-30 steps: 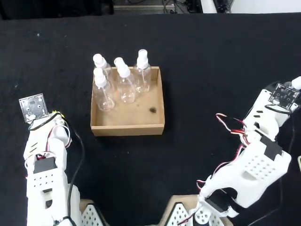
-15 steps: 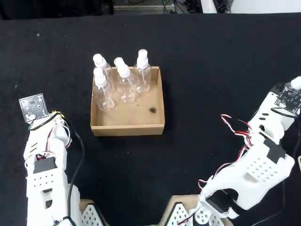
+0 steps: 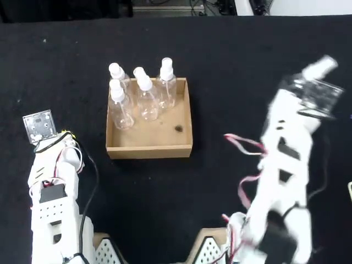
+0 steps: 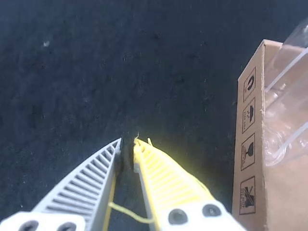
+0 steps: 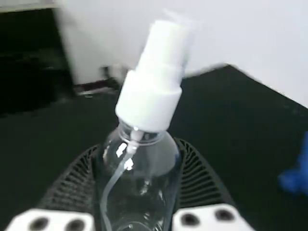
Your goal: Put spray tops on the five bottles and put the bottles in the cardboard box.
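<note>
The cardboard box sits mid-table with several clear bottles, each with a white spray top, standing in its far half. My right gripper is raised at the right of the table, shut on another clear bottle with a white spray top. In the right wrist view that bottle stands between the black fingers, its spray top pointing away from the camera. My left gripper is shut and empty, low over the black cloth beside the box wall.
Black cloth covers the table, with free room around the box on all sides. A small dark spot lies on the box floor. The left arm rests at the near left. A blue thing lies off to one side.
The right arm has risen and swung in from the table's right edge, toward the far side and the box, carrying the bottle. The left arm has kept still.
</note>
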Controlling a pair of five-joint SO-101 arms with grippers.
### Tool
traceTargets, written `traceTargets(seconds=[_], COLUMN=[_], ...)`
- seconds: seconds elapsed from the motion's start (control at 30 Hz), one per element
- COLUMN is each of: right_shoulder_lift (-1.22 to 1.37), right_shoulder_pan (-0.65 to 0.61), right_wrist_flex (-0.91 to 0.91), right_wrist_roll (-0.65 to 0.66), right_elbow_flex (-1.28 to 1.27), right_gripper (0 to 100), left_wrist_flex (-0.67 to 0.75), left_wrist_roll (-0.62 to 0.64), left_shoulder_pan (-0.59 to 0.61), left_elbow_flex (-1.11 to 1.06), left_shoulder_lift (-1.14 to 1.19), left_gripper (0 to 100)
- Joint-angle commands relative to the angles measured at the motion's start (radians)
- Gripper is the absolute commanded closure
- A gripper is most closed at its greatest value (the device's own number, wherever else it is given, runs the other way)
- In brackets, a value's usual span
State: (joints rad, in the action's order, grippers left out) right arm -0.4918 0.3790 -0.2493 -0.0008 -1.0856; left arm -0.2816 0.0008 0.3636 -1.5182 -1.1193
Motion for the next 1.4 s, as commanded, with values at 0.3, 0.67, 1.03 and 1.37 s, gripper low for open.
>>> traceTargets(seconds=[0.3, 0.67, 1.03, 1.37], right_shoulder_lift=[-0.395, -0.395, -0.226, -0.028], right_shoulder_pan=[-0.551, -0.726, -0.726, -0.743], right_wrist_flex=[0.373, 0.097, -0.041, -0.169], right_wrist_roll=[-0.141, -0.034, 0.026, 0.028], right_elbow_flex=[-0.042, -0.285, -0.285, -0.277], right_gripper=[96.6, 96.6, 96.6, 96.3], left_wrist_flex=[0.023, 0.023, 0.023, 0.023], left_wrist_roll=[0.0, -0.002, -0.002, -0.002], left_shoulder_pan=[0.01, 0.002, 0.005, 0.002], left_elbow_flex=[0.008, 0.002, 0.001, 0.001], left_shoulder_lift=[-0.02, -0.02, -0.02, -0.02], left_gripper=[97, 97, 97, 97])
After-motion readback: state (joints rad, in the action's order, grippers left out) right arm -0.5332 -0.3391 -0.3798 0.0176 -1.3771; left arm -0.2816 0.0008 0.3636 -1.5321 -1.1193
